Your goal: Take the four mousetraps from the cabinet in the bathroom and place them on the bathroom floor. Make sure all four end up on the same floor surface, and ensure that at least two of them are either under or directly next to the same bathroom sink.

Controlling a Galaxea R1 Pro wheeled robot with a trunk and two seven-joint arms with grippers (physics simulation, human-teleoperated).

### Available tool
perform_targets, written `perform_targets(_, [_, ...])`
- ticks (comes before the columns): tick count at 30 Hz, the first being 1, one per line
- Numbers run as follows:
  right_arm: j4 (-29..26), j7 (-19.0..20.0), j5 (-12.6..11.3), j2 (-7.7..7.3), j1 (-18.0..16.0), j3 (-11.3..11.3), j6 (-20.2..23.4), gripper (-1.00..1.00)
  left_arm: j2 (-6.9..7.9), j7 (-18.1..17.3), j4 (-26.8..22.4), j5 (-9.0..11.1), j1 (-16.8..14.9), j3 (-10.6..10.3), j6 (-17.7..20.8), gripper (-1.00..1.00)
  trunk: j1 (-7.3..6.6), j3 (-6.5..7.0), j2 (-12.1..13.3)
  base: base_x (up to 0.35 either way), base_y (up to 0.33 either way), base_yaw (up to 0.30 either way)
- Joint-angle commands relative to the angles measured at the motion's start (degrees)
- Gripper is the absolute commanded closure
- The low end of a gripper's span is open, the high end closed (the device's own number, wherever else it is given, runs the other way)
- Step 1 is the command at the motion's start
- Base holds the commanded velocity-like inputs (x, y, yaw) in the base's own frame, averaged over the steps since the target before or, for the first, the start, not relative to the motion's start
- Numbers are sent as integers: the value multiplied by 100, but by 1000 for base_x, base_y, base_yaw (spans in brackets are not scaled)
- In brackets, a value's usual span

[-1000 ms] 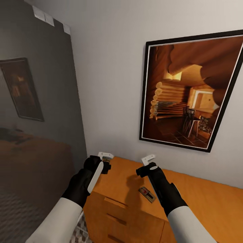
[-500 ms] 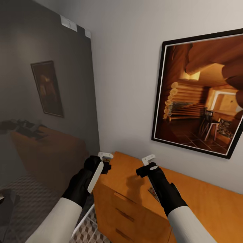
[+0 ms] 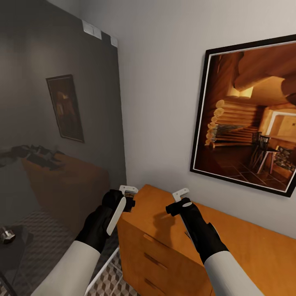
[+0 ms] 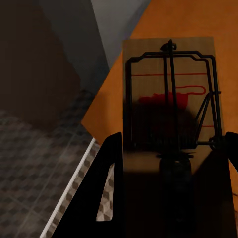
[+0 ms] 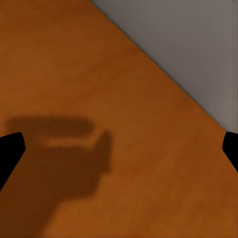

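Observation:
A mousetrap (image 4: 168,99), a small wooden board with a dark wire spring and a red mark, sits between the fingers of my left gripper (image 4: 171,163), which is shut on it. In the head view that left gripper (image 3: 128,194) hangs over the left end of the orange-brown cabinet (image 3: 164,230). The cube-patterned bathroom floor (image 3: 102,283) shows below that end. My right gripper (image 3: 181,194) hovers above the cabinet top (image 5: 99,74), open and empty, its fingertips (image 5: 10,148) far apart.
A large dark-framed picture (image 3: 250,123) of a log cabin hangs on the white wall behind the cabinet. A tall dark reflective panel (image 3: 61,123) stands at the left, mirroring the cabinet and a picture. A pale strip (image 3: 102,271) runs along the floor by the cabinet's end.
The camera has turned left, shifting the whole picture right, so more of the reflective panel and floor shows. A mousetrap lying on the cabinet top has slipped behind my right forearm. Both arms hold their pose.

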Motion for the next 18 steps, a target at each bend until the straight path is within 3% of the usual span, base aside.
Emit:
perform_targets(1, [-7, 43, 61, 0, -1, 0, 27, -100, 0, 66, -4, 54, -2, -6, 16, 100, 2, -3, -5, 0, 0, 3])
perform_targets(9, [-8, 46, 79, 0, -1, -8, 28, -100, 0, 70, -8, 54, -2, -6, 16, 100, 2, -3, -5, -8, -22, 0])
perform_targets(18, [-8, 46, 78, 0, -1, -7, 28, -100, 0, 83, -2, 54, -2, -6, 16, 100, 2, -3, -5, -118, -232, 0])
